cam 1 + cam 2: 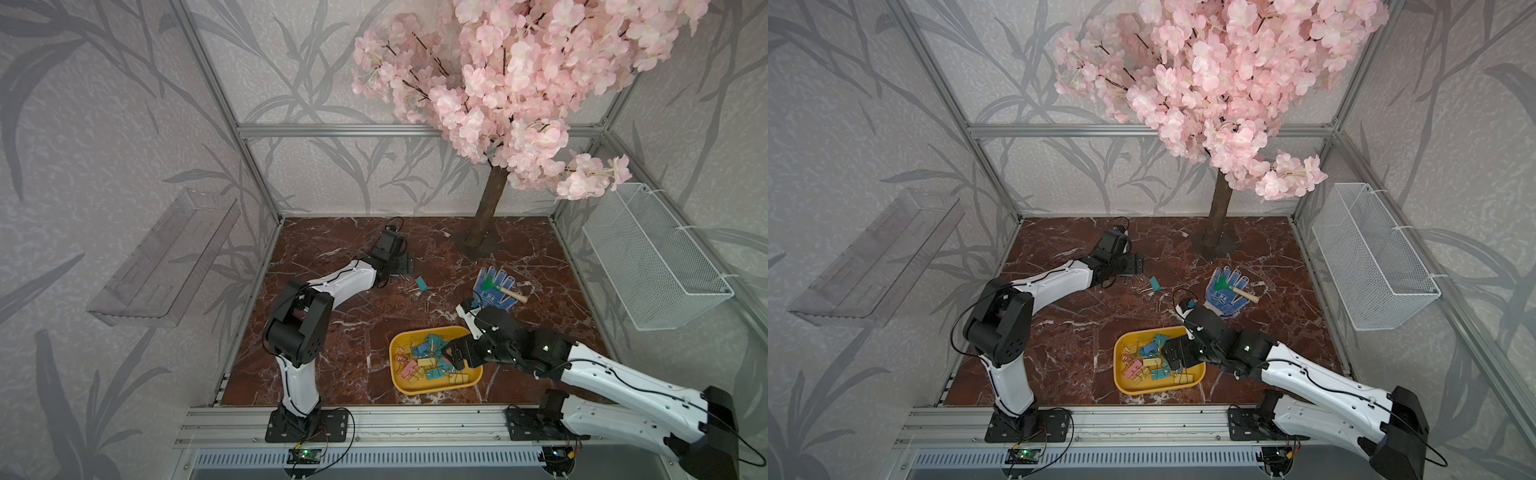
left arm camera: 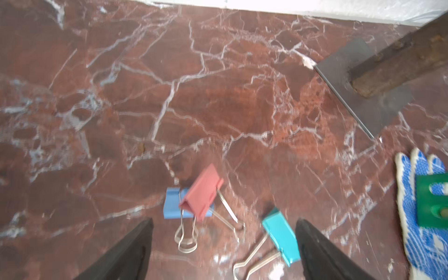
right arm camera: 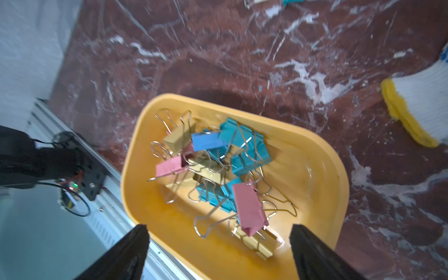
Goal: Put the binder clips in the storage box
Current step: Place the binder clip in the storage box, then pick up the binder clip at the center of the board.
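The left pincer point(image 2: 223, 221) hovers spread and empty over three loose clips point(image 1: 413, 287) near the middle of the veined, marble-look table point(image 2: 218, 97). It would do best to pinch the teal clip point(image 2: 281, 235), which lies apart, by its stiff folded body, not its thin springy wire handles. The pink clip point(image 2: 202, 191) leans on the blue clip point(image 2: 171, 203), wires crossed, and may drag it. The right pincer point(image 3: 218, 226) hangs spread and empty over the glossy yellow tray point(image 3: 303, 169) by the table's front edge, where the other clips point(image 3: 218, 157) lie tangled.

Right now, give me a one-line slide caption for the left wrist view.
Open left hand over pink binder clip, blue binder clip and teal binder clip on red marble table.
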Tool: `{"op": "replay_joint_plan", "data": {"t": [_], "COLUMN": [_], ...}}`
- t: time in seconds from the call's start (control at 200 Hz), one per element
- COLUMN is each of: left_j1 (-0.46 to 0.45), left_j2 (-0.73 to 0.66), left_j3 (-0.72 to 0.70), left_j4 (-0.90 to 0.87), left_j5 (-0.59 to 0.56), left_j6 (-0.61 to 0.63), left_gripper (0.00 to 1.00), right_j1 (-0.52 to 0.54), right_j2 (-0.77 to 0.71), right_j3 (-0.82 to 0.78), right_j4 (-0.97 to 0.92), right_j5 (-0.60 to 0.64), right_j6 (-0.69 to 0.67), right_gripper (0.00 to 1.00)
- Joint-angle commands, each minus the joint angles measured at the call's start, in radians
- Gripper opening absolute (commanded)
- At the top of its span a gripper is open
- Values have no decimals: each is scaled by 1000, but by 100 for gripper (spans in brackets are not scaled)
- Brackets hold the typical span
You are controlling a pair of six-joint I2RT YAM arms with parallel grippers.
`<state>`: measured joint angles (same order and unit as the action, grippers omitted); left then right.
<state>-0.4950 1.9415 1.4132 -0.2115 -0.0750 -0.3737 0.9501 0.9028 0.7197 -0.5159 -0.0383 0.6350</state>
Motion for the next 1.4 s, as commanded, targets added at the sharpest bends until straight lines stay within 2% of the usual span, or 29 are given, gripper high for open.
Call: {"op": "replay_joint_plan", "data": {"t": [0.0,0.11,0.18,0.23,0.305,0.47,0.56,0.695,0.77,0.855,0.94,1.06,1.195,1.4], "left_j1": [3,3,4,8,20,21,21,21,22,21,23,23,23,24], "left_j2": [132,289,354,386,442,551,551,513,493,465,445,435,420,336], "left_j3": [199,420,509,553,629,766,752,700,678,649,635,614,594,548], "left_j4": [-259,-475,-549,-572,-621,-748,-755,-727,-730,-728,-732,-737,-719,-646], "left_j5": [-61,-119,-150,-126,-31,51,54,75,82,85,95,78,74,160], "left_j6": [82,142,176,205,253,303,295,281,278,282,289,291,269,236], "left_gripper": [92,92,90,90,88,66,59,56,56,62,62,55,36,30], "right_j1": [-2,-5,-4,-6,-8,-7,-7,-7,-7,-6,-7,-7,-7,-10], "right_j2": [-32,7,38,52,57,33,24,32,39,44,44,44,40,-2], "right_j3": [3,23,36,40,37,25,19,17,22,25,25,24,21,-16], "right_j4": [109,115,106,104,104,94,94,105,103,101,104,108,109,122], "right_j5": [46,27,2,-9,-11,22,37,35,30,26,23,24,26,78], "right_j6": [17,29,39,45,49,57,65,73,74,72,74,75,86,126], "right_gripper": [99,99,99,99,99,99,99,99,99,99,99,99,99,99]}}
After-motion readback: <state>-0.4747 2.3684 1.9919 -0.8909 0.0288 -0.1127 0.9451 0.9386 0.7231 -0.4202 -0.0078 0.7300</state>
